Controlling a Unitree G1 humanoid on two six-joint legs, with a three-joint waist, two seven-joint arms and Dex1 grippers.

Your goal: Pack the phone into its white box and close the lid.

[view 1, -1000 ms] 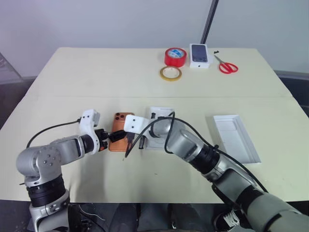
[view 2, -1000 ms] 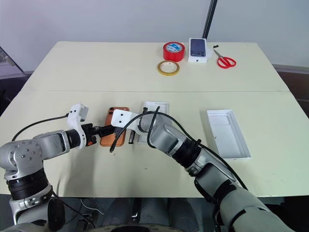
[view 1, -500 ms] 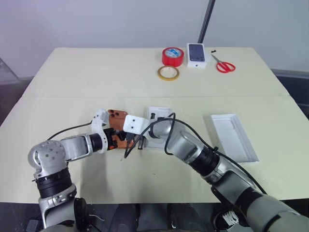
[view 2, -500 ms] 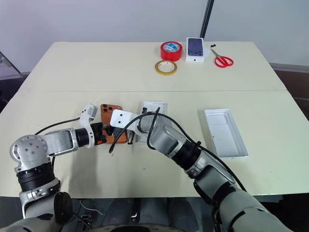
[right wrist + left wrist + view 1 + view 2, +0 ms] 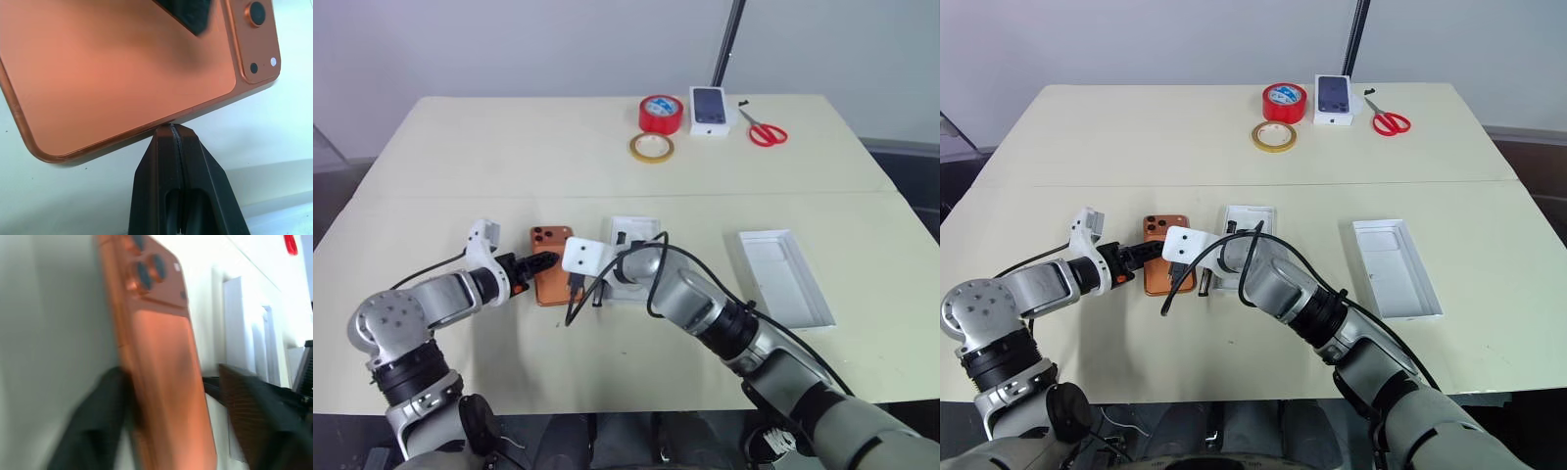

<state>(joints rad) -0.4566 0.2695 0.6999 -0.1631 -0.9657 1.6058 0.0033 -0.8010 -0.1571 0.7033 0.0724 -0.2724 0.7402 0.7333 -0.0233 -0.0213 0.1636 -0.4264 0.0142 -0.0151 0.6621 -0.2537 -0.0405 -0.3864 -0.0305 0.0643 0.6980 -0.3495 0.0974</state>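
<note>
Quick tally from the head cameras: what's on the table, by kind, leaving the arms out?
Phone: 1
Plain white box parts: 2
Printed small white box: 1
Tape rolls, red and yellow: 2
Red scissors: 1
Total: 7

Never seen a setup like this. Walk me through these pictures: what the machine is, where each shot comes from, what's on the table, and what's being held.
This is a humanoid robot with two arms, each ending in a gripper of two black fingers. The two wide pictures come from a camera pair on its head, looking down over a pale table. The two close pictures come from cameras on its wrists.

On the table lie a flat copper-orange phone, camera bump up, an open white box beside it, and a white tray-like piece further right. At the far edge are a red tape roll, a yellowish tape ring, a small printed box and red scissors.

The left gripper straddles the phone's edge. The right gripper, shut, presses its tips against the opposite edge.
</note>
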